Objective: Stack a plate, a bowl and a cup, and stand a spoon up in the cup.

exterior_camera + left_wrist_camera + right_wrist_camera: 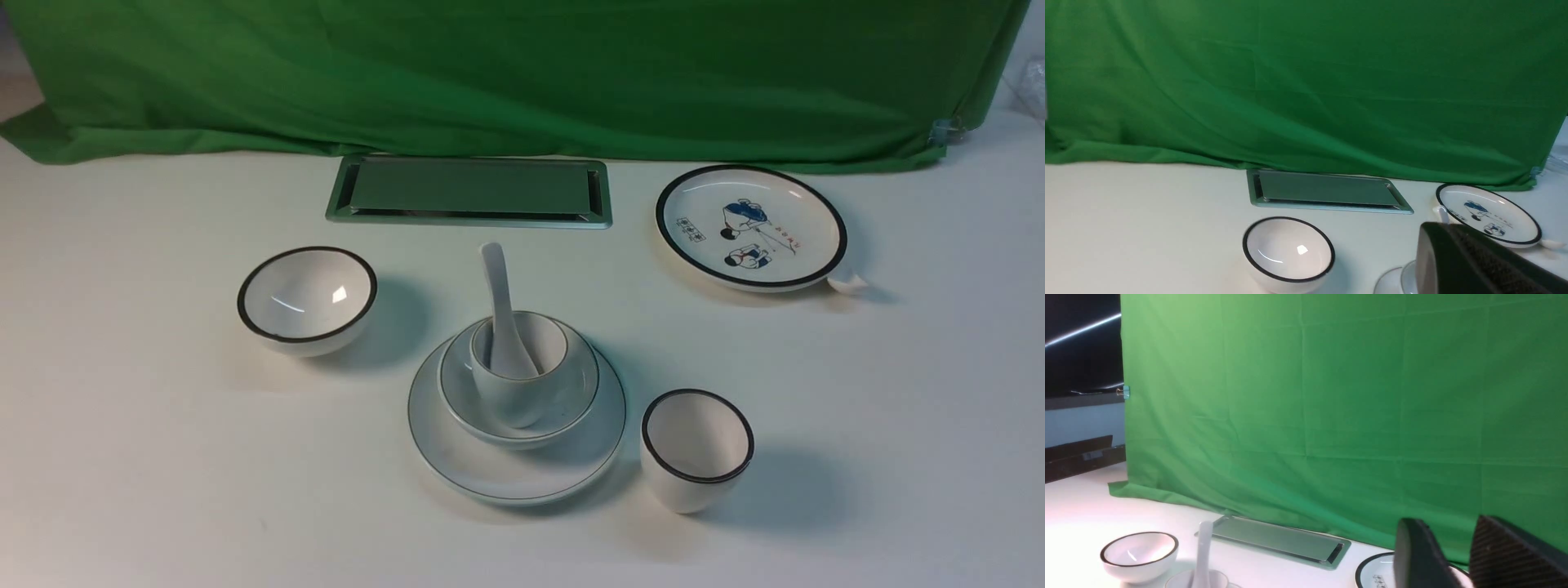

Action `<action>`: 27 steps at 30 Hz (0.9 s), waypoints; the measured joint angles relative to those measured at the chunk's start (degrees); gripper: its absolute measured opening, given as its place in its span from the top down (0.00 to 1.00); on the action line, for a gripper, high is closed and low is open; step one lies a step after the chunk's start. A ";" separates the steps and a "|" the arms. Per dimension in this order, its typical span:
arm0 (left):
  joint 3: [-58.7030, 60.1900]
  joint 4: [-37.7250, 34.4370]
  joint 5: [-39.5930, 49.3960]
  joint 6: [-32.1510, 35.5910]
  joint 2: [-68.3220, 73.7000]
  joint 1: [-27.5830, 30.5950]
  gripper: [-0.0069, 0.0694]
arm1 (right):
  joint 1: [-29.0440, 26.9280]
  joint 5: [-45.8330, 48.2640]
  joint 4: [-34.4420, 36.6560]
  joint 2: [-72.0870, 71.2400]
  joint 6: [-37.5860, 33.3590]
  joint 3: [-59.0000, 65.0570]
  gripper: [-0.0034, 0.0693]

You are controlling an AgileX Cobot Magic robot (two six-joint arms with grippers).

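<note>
Stack stands complete near the middle of the surface (122, 457): plate (517, 478) at the base, bowl (571, 400) seated in it, cup (514, 392) in the bowl, spoon (500, 306) upright in the cup with its scoop down and its handle leaning against the rim. Neither arm appears in the front view. Left gripper (1470, 265): only one dark finger in its wrist view, gap not visible; judged pressed together. Right gripper (1453, 555): two fingers (1506, 551) spread with clear space between, pinching nothing. Step in hand, by judgement: retreat after release. To do it well, lift both arms straight up and back, keeping well clear of the spoon handle, since a brush there could tip the cup. Distractors apart from the stack: black-rimmed bowl (307, 298), black-rimmed cup (695, 449), pictured plate (750, 226).
</note>
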 joint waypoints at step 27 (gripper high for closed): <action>22.18 2.00 -8.52 6.59 -10.00 11.70 0.90 | 0.00 0.23 -0.06 -0.07 0.05 0.00 0.62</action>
